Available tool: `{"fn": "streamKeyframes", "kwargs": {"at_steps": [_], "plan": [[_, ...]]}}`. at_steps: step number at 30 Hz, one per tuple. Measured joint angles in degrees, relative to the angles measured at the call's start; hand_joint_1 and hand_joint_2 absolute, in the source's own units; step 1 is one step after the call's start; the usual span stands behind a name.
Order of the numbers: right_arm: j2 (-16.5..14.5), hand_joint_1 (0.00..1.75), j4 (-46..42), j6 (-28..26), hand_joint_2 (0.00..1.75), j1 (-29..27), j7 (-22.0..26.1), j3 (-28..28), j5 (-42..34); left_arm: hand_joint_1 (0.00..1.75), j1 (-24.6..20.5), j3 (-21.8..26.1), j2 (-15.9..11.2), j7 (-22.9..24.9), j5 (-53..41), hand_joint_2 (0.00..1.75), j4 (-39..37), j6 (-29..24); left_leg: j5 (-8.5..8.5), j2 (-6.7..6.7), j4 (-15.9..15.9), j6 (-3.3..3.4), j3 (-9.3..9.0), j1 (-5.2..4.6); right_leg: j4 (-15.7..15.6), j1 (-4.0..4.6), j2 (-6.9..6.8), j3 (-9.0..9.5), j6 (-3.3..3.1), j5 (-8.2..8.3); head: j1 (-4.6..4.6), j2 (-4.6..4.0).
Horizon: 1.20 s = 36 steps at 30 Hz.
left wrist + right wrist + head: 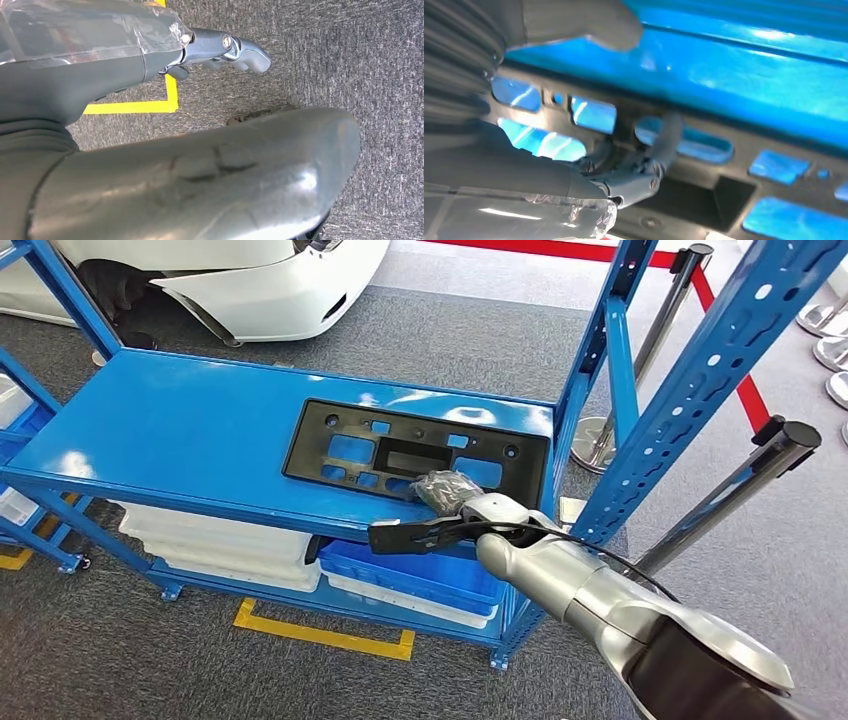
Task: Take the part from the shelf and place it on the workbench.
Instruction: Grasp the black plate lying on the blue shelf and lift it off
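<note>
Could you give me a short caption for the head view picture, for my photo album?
The robot's right hand reaches the near edge of a black plastic part lying flat on a blue shelf.

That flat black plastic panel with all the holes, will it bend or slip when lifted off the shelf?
The black panel looks thin and full of cut-outs, so probably light and somewhat flexible; held at one edge, it may sag. The right robot hand has fingers hooked into an opening, which should limit slipping. The glossy blue shelf may let it slide.
</note>
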State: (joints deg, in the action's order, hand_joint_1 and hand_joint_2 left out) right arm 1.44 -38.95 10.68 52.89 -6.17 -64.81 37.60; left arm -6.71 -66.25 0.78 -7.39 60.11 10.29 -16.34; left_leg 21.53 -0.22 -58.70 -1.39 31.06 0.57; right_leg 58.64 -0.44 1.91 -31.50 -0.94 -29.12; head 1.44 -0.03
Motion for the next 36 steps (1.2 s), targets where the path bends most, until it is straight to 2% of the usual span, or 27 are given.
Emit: {"fn": "streamKeyframes", "kwargs": {"at_steps": [22,23,26,27,36], "plan": [[-0.3,1.75,-0.6,-1.5,1.75,0.3,2.4,0.6,-2.7,0.00,0.0,0.0,0.0,0.0,0.6,0.00,0.0,0.0,-0.09,-0.09,0.0,-0.07,0.14,0.00,0.0,0.02,-0.04,-0.10,-0.04,0.08,0.01,0.00],[-0.3,1.42,-0.6,-1.5,1.75,0.3,2.4,0.6,-2.7,0.00,0.0,0.0,0.0,0.0,0.6,0.00,0.0,0.0,-0.09,-0.09,0.0,-0.07,0.14,0.00,0.0,0.02,-0.04,-0.10,-0.04,0.08,0.01,0.00],[-0.3,0.11,-0.6,-1.6,1.75,0.3,2.4,0.6,-2.7,0.00,0.0,0.0,0.0,0.0,0.6,0.00,0.0,0.0,-0.09,-0.09,0.0,-0.07,0.15,0.00,0.0,0.02,-0.04,-0.11,-0.04,0.08,0.02,-0.01],[-0.3,0.00,-0.6,-1.6,1.75,0.3,2.4,0.6,-2.7,0.00,0.0,0.0,0.0,0.0,0.6,0.00,0.0,0.0,-0.09,-0.09,0.0,-0.07,0.15,0.00,0.0,0.02,-0.04,-0.11,-0.04,0.08,0.01,-0.01],[-0.4,0.00,-0.7,-3.8,1.75,0.3,2.4,0.6,-2.8,0.00,0.0,0.0,0.0,0.0,0.6,0.00,0.0,0.0,-0.09,-0.09,0.0,-0.07,0.15,0.01,0.0,0.02,-0.04,-0.11,-0.04,0.08,0.01,-0.01]]}}
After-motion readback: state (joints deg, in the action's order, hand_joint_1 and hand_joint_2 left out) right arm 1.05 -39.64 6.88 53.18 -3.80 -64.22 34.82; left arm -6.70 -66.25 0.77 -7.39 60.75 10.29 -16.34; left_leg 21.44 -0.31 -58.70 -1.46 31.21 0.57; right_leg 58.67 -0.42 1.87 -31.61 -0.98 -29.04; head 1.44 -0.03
